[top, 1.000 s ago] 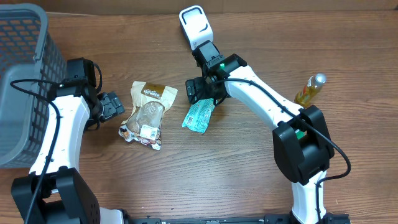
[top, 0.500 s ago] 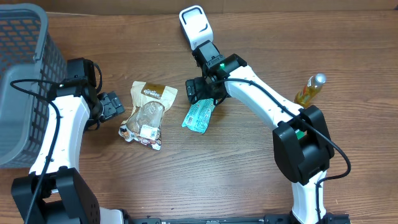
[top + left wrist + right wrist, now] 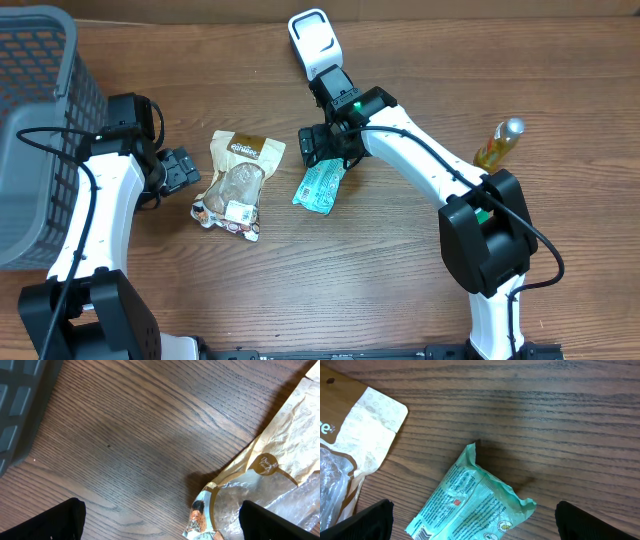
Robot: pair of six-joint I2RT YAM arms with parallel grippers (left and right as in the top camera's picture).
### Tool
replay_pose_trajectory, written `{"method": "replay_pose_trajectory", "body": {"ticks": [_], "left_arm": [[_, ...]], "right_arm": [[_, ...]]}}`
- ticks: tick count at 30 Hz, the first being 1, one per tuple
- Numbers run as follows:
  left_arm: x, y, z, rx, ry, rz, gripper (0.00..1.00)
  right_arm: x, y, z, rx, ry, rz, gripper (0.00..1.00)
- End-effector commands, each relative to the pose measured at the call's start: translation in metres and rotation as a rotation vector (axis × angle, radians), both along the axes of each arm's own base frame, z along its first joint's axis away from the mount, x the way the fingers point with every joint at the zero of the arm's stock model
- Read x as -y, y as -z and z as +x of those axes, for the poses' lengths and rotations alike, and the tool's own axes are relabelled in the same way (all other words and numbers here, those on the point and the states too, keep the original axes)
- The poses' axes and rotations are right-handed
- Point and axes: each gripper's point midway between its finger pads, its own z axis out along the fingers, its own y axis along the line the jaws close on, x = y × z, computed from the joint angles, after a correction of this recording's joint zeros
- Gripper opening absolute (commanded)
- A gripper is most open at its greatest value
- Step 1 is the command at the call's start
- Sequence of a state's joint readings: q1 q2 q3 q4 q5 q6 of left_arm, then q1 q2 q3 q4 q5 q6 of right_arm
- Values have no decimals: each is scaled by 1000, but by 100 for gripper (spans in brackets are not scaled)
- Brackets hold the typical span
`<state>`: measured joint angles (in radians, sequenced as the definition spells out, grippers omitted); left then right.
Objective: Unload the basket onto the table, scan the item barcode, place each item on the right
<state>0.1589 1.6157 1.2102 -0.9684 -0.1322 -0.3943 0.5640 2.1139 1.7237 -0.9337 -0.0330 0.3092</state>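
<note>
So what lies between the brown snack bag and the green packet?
Nothing: just bare table between the brown snack bag and the green packet, shown in the overhead and right wrist views.

A grey plastic lattice basket stands on the brown wood-grain table, behind the left fingers and apart from them, with the arm in between. In the left wrist view its dark wall shows ahead of the left-hand fingertip and out to that side. A small yellow bottle with a silver cap rests on the table well apart from the right fingers, back past their wrist.
</note>
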Motion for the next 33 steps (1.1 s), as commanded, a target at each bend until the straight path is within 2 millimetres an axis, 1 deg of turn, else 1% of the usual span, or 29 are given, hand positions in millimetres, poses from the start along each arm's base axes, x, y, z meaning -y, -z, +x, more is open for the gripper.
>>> {"method": "replay_pose_trajectory", "body": {"ticks": [1, 13, 16, 18, 19, 20, 23, 24, 25, 27, 28, 30, 31, 33], "left_arm": [[-2, -5, -1, 17, -19, 6, 99], [-2, -5, -1, 17, -18, 6, 100], [-2, -5, -1, 17, -18, 6, 99], [-2, -5, -1, 17, -19, 6, 100], [-2, -5, -1, 17, -18, 6, 100], [-2, -5, -1, 17, -18, 6, 99], [-2, -5, -1, 17, -19, 6, 100], [-2, -5, -1, 17, -18, 6, 100], [-2, -5, -1, 17, -19, 6, 100], [-2, -5, -1, 17, -18, 6, 100], [-2, -5, -1, 17, -18, 6, 99], [-2, -5, -1, 17, -18, 6, 100], [-2, -5, -1, 17, -18, 6, 100], [-2, -5, -1, 17, -18, 6, 100]], "right_arm": [[3, -11, 3, 30, 4, 2, 100], [3, -11, 3, 30, 5, 3, 100], [0, -12, 7, 47, 5, 13, 100], [-4, -16, 17, 91, 9, 31, 100], [-4, -17, 18, 94, 9, 33, 100], [-1, -15, 16, 84, 11, 20, 100], [6, -16, 22, 103, 31, 4, 100], [14, -15, 24, 95, 45, -6, 99], [20, -14, 25, 87, 49, -12, 96], [31, -12, 25, 77, 22, -36, 86], [36, -11, 25, 69, 3, -44, 83], [39, -10, 21, 37, -69, -11, 78], [38, -10, 18, 14, -111, 23, 73], [40, -10, 15, -13, -143, 69, 65]]}}
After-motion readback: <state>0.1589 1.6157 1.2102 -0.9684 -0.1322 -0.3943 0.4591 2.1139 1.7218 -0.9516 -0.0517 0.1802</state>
